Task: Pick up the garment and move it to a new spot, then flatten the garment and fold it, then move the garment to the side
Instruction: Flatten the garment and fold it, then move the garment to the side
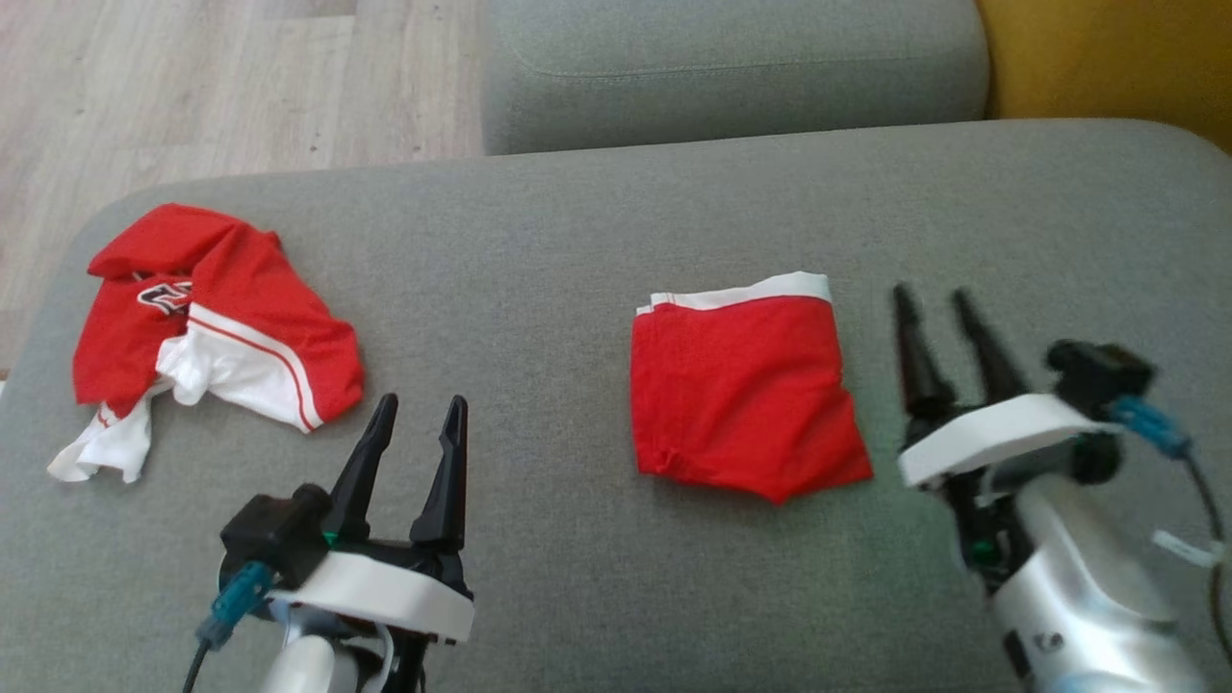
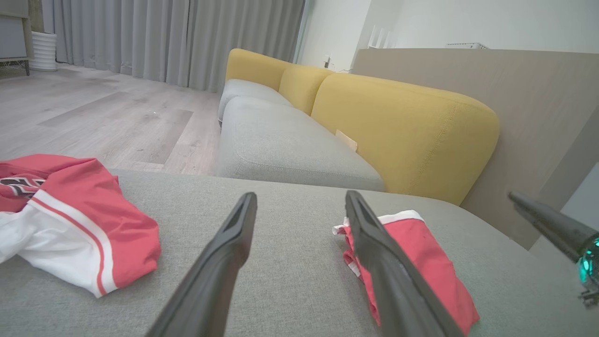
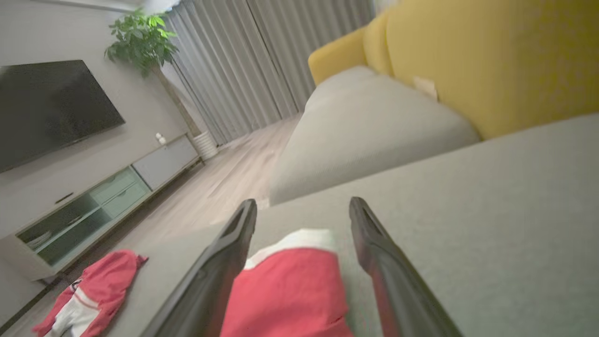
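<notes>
You have the garment (image 1: 746,395) lying folded into a neat red block on the grey cushion (image 1: 577,231), its white waistband on the edge farthest from both grippers. It sits just to the left of your right gripper (image 1: 932,292), close but not touching. That gripper is released, fingers spread with nothing between them. In the right wrist view the garment lies on the cushion below and ahead of the fingertips. Your left gripper (image 1: 423,401) is also released and holds nothing. The garment is well off to its right and slightly ahead, and in its wrist view the right finger crosses in front of the fold. A crumpled red and white shirt (image 1: 207,332) lies ahead and to the left of the left gripper, near the cushion's edge. Beyond it you see wood floor (image 1: 192,87).
</notes>
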